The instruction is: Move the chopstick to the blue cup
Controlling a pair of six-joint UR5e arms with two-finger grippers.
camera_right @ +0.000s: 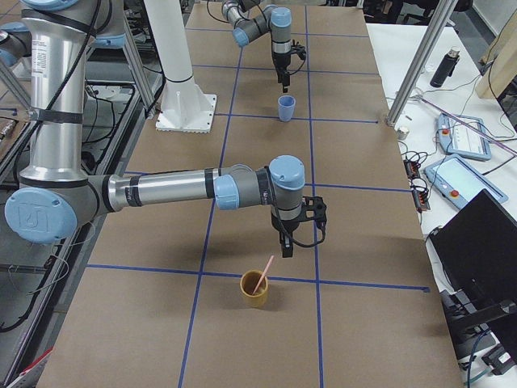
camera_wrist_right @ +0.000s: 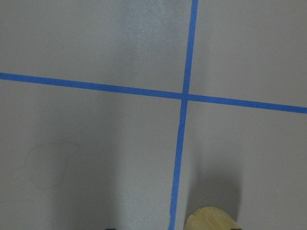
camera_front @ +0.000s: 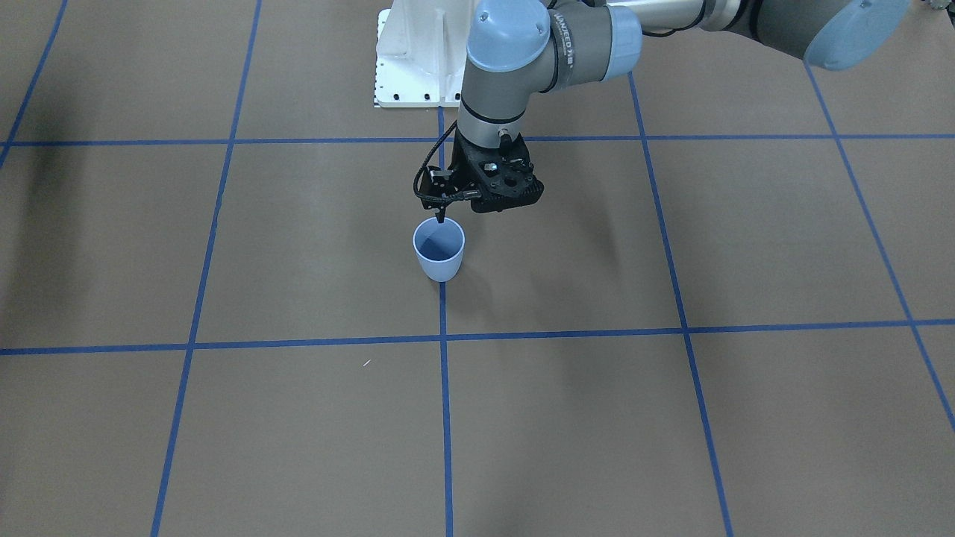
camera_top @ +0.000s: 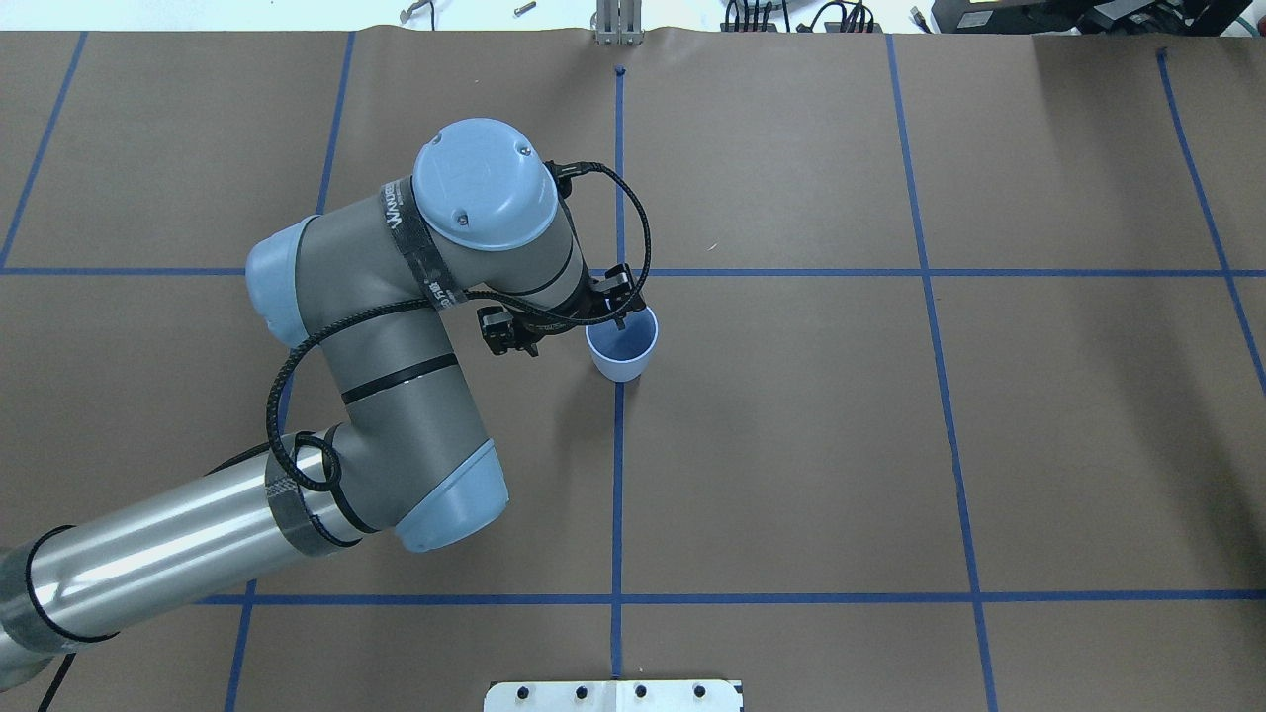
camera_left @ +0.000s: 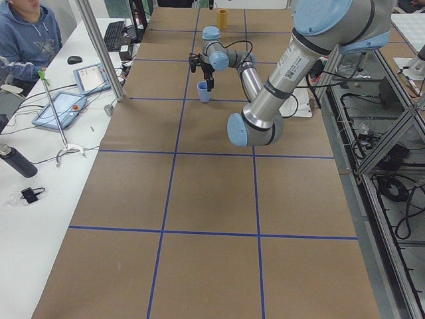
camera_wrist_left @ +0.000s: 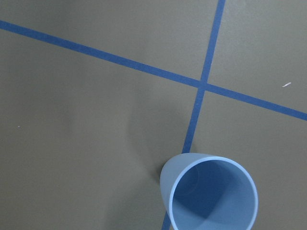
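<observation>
The chopstick [camera_right: 262, 273] leans in a tan cup [camera_right: 254, 295], well apart from the blue cup [camera_front: 440, 265]; the right tool [camera_right: 284, 249] at its 1 o'clock, gap unreadable, may topple the tan cup, and the open left tool [camera_front: 442, 218] may block the blue cup.

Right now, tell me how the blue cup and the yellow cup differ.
The blue cup is empty; the yellow cup holds a pink chopstick leaning on its rim. The blue cup is pale blue, the yellow cup mustard. Both stand upright on the brown table.
</observation>
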